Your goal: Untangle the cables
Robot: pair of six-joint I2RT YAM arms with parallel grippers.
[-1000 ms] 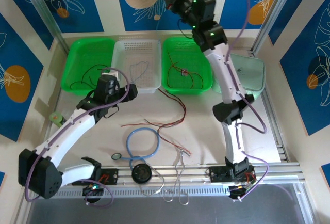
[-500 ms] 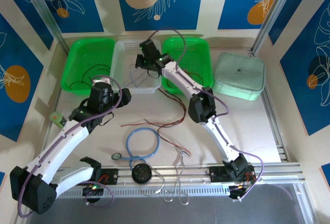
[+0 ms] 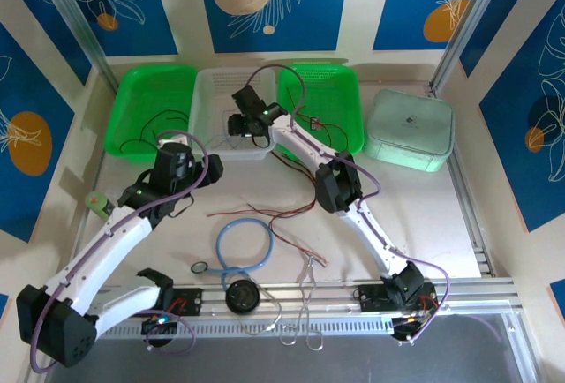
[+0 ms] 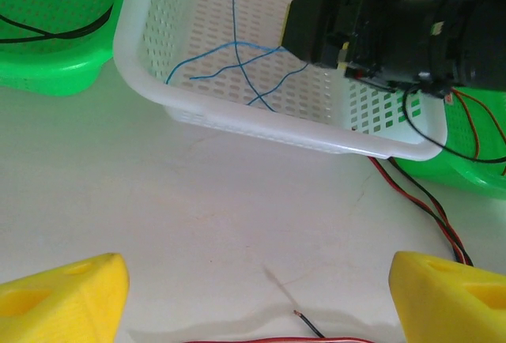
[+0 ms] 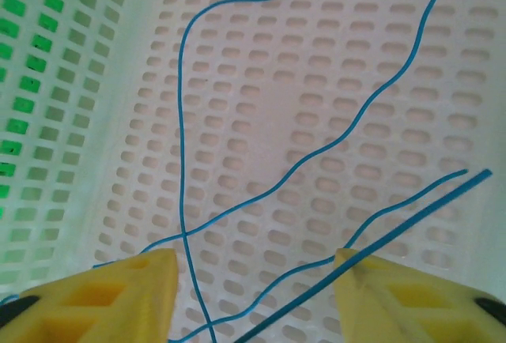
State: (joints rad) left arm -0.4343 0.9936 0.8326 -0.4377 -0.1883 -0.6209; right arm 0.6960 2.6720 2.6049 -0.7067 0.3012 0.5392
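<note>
Blue cables lie loose in the white basket (image 5: 261,82) under the right hand (image 5: 254,256), which stands open, holding nothing.

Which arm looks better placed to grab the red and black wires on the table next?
Left. The left gripper hangs open to the left of the red and black wires; the right gripper is over the blue wires in the white basket.

The whole tabletop (image 3: 388,198) was taken in from high above and behind the arm bases (image 3: 402,299), facing forward and down. The left wrist view was held well above the tabletop and aimed at the near wall of the white basket (image 4: 237,126). The right wrist view was set very close over that basket's floor, looking down. The basket was shared by all three views, its blue cables (image 5: 183,161) by both wrist views.
</note>
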